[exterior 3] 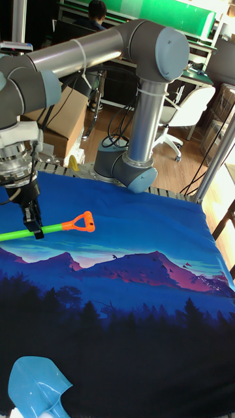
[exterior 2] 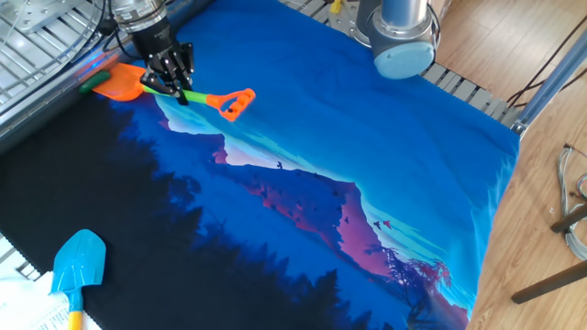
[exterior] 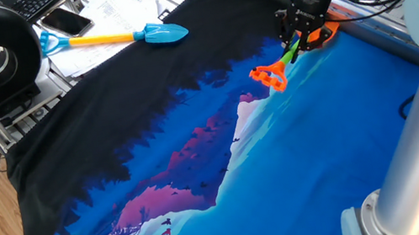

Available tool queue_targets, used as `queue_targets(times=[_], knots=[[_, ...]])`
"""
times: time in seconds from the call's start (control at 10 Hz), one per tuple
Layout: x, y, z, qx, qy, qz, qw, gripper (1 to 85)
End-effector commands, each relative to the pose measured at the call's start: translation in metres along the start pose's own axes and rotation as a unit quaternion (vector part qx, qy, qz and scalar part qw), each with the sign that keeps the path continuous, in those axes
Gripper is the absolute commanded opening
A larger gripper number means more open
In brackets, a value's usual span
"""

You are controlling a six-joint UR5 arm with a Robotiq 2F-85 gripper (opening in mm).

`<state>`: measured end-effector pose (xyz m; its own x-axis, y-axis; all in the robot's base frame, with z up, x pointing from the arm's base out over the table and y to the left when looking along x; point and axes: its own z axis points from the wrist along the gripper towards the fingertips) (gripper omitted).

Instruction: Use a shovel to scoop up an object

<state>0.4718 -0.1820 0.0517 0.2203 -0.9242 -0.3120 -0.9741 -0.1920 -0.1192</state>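
In the tall fixed view, nearest the camera, the blue blade of a second toy shovel [exterior 3: 36, 390] lies at the cloth's dark lower edge. Beyond it stretches the mountain-print cloth [exterior 2: 367, 156] that covers the table. Farther back, the gripper [exterior 3: 32, 224] points down at a slant with its jaws pinching the green shaft of the shovel [exterior 2: 183, 92], which lies roughly level; the orange D-handle points toward the middle of the cloth. In the other fixed view its orange blade sits at the cloth's far edge beside the metal rack [exterior 2: 41, 50], and a small green piece [exterior 2: 89, 88] lies just beside the blade's outer edge. Behind stands the arm's grey base [exterior 3: 127, 171].
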Motion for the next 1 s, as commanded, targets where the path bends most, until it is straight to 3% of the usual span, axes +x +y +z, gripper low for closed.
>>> queue_targets(times=[0.0, 0.9], knots=[[-0.0078, -0.0096, -0.0034, 0.007, 0.019, -0.023, 0.9995, 2.3], [-0.0039, -0.0112, 0.0040, -0.005, 0.048, -0.024, 0.9985, 2.3]])
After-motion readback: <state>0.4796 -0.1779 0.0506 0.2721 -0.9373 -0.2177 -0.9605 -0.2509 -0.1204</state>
